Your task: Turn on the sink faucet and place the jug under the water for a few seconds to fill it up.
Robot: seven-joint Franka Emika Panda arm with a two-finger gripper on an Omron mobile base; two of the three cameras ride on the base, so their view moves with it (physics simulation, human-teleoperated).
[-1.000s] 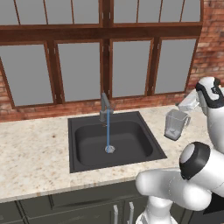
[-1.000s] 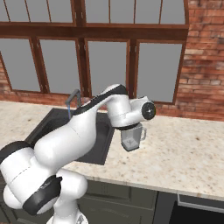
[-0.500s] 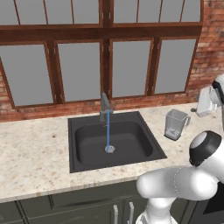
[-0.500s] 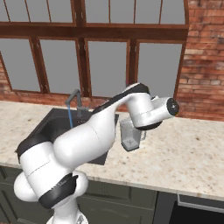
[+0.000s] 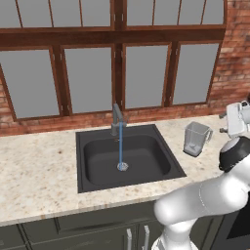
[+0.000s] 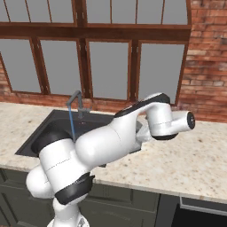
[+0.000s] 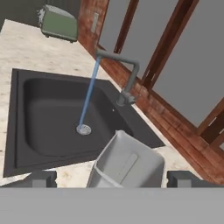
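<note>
The grey sink faucet (image 5: 117,119) stands at the back of the black sink (image 5: 93,176) and pours a thin blue stream of water (image 5: 120,151) onto the silver drain (image 5: 122,166). The clear jug (image 5: 196,138) stands upright on the counter just right of the sink, away from the stream. My gripper (image 5: 225,123) hovers to the jug's right, pointing at it. In the hand view the jug (image 7: 127,164) sits close between my spread fingertips (image 7: 41,178), and the gripper (image 7: 113,179) is open, touching nothing. Beyond it are the faucet (image 7: 127,74) and the water (image 7: 89,96).
The speckled stone counter (image 5: 39,176) runs along a brick wall under dark-framed windows (image 5: 88,78). A pale green toaster (image 7: 59,22) stands on the counter beyond the sink's far side. My own arm (image 6: 111,142) covers the jug in the right base view.
My hand has swung out to the right and dropped to the jug's level. The jug has not moved, and the water keeps running.
</note>
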